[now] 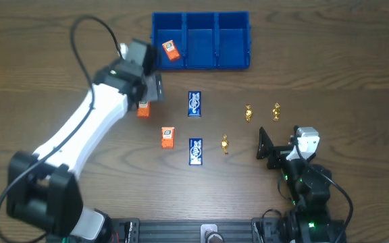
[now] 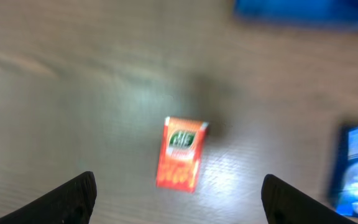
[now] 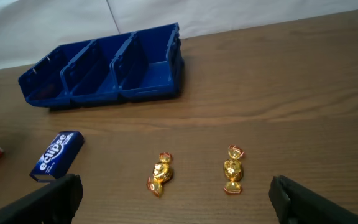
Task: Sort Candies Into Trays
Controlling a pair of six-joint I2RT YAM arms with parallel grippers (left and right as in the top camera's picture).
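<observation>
Under the open left jaws lies an orange box [image 2: 181, 154], seemingly green-labelled, print illegible

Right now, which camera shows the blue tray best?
The top view: the blue tray shows all three compartments from above. The right wrist view sees it sidelong; the left wrist view, one blurred corner.

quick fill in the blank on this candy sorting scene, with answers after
1. The blue tray has ___ compartments.
2. Seen from above, one orange box lies in the tray's ___ compartment.
3. On the table lie ___ blue packs.
4. The left gripper, fingers ___, hangs over a second orange box.

Missing words: three; left; two; open
</observation>
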